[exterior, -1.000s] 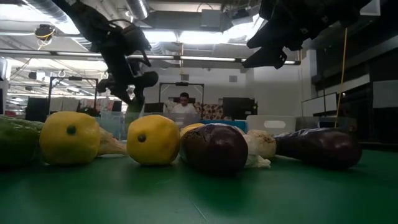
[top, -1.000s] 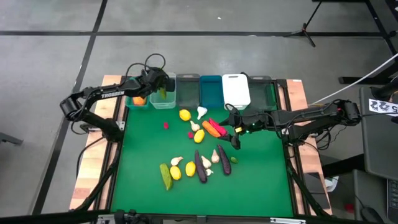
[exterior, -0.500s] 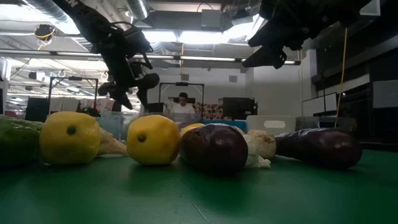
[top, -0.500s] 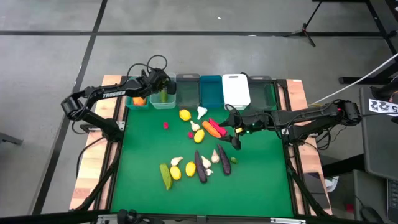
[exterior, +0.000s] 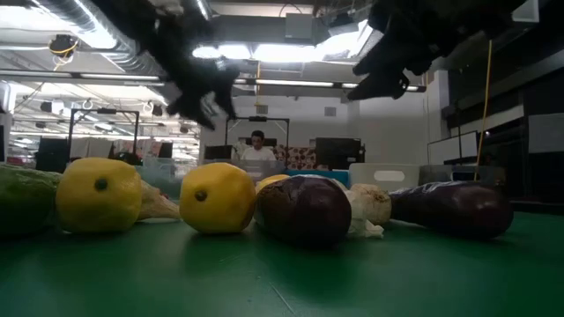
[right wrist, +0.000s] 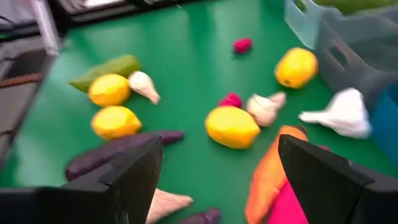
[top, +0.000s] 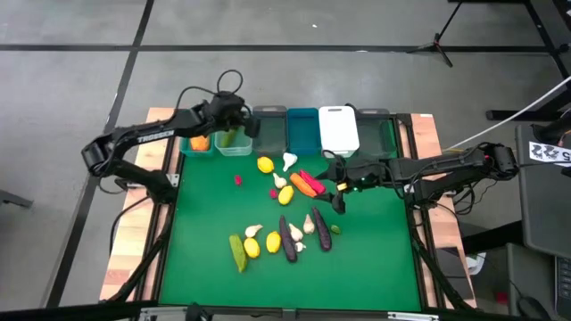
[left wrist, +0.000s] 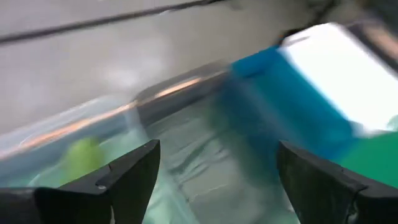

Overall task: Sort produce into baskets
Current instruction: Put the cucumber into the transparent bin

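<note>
Left wrist view: smeared clear bin [left wrist: 180, 155], green cucumber [left wrist: 81, 158] barely legible.

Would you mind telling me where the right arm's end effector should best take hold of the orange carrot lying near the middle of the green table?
Grip the orange carrot across its thicker middle, coming straight down from above with the fingers crosswise to its length. It lies flat and tapers, so the ends are likelier to slip. A red pepper lies against it on the basket side, so the fit looks tight. The right end effector, open, hovers just beside it.
</note>
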Action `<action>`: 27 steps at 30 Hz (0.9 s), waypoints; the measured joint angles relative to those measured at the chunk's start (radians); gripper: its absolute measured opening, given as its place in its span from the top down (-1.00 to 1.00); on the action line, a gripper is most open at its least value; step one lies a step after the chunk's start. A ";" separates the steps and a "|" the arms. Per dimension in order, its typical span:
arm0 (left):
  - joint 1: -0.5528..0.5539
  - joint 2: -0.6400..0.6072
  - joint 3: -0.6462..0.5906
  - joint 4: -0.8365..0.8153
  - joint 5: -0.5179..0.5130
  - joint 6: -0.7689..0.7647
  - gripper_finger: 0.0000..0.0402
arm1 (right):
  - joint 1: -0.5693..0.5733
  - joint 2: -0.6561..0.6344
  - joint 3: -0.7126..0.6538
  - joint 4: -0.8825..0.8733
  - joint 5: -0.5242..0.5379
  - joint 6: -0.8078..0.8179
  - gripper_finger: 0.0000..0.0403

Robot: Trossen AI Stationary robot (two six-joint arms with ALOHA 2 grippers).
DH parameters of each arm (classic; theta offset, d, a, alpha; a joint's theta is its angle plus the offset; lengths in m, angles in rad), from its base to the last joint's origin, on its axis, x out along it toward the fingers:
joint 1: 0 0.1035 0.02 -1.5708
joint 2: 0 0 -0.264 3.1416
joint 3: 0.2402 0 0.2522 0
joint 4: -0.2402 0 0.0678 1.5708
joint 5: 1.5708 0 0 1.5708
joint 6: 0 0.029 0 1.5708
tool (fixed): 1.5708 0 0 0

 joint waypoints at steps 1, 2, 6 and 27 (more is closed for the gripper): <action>-0.023 -0.019 0.008 0.000 0.012 0.019 -0.55 | 0.000 0.003 0.000 -0.012 0.009 0.001 -0.59; -0.048 -0.038 0.016 0.000 0.026 0.044 -0.55 | 0.001 0.013 0.000 -0.014 0.012 0.001 -0.59; -0.181 -0.137 0.022 -0.003 0.086 0.121 -0.55 | 0.053 0.072 0.000 0.024 0.034 -0.009 -0.58; -1.189 -0.011 0.022 -0.222 -0.130 0.128 -0.54 | 0.143 0.179 0.000 0.030 0.063 -0.009 -0.58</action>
